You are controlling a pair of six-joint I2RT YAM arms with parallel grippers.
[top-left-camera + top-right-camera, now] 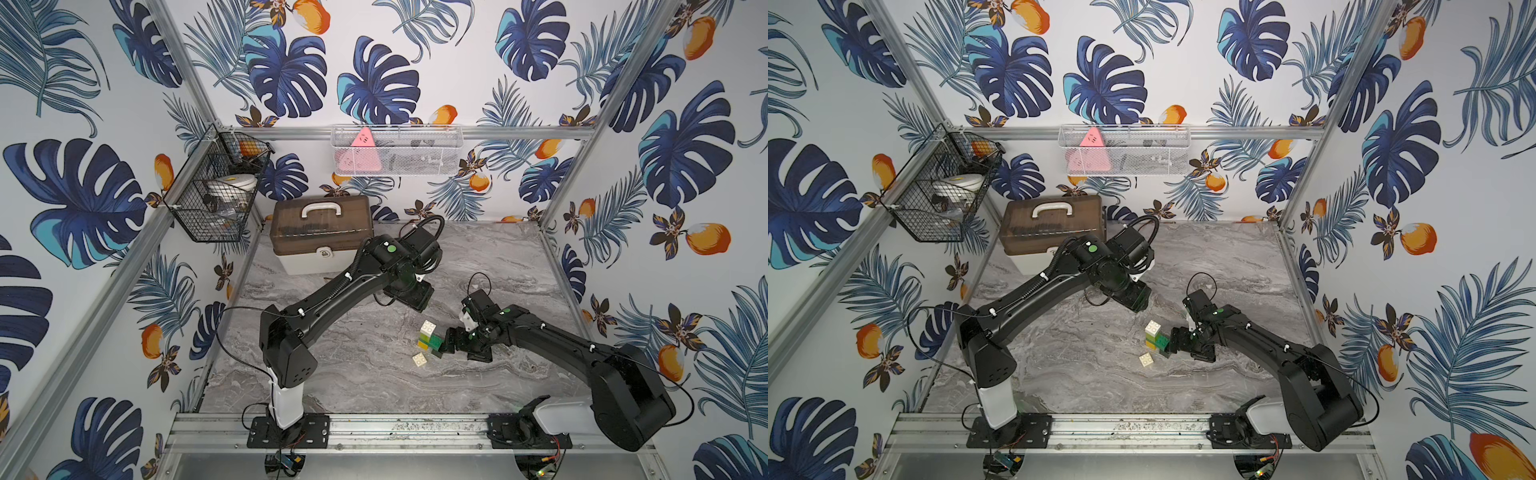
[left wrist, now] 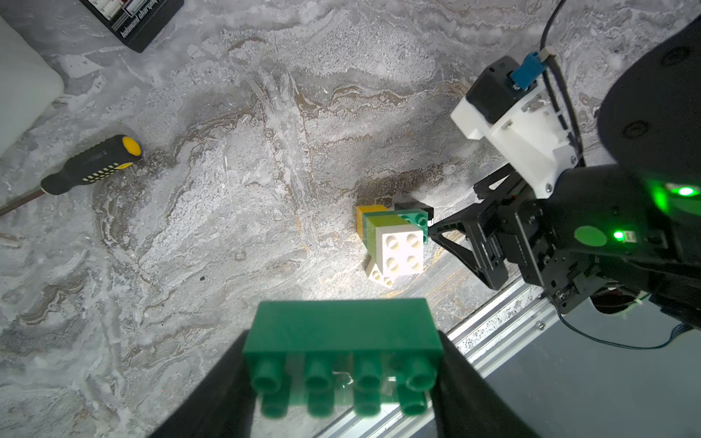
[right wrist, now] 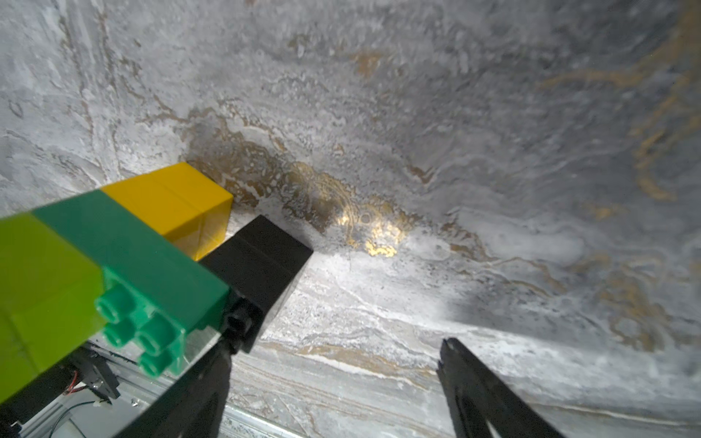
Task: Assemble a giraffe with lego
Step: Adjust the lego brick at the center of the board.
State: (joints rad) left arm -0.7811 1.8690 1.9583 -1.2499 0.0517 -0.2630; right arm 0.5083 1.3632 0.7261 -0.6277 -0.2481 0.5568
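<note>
While we hold the dark green brick (image 2: 341,326) pinched end to end in the left gripper (image 2: 341,383), the half-built giraffe (image 1: 430,338) stands on the table (image 1: 332,374)
Our right gripper (image 3: 343,333) sits just beside it, fingers spread and holding nothing, one tip seemingly against the green body; we judge it should brace the stack low while we square the studs and press straight down

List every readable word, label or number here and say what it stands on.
"balanced charg…": white print on the black box; the end of it is blurred.
Screwdriver handle: small print, too blurred to read.
Pink triangle in the wall basket: marks too small to read.
</note>
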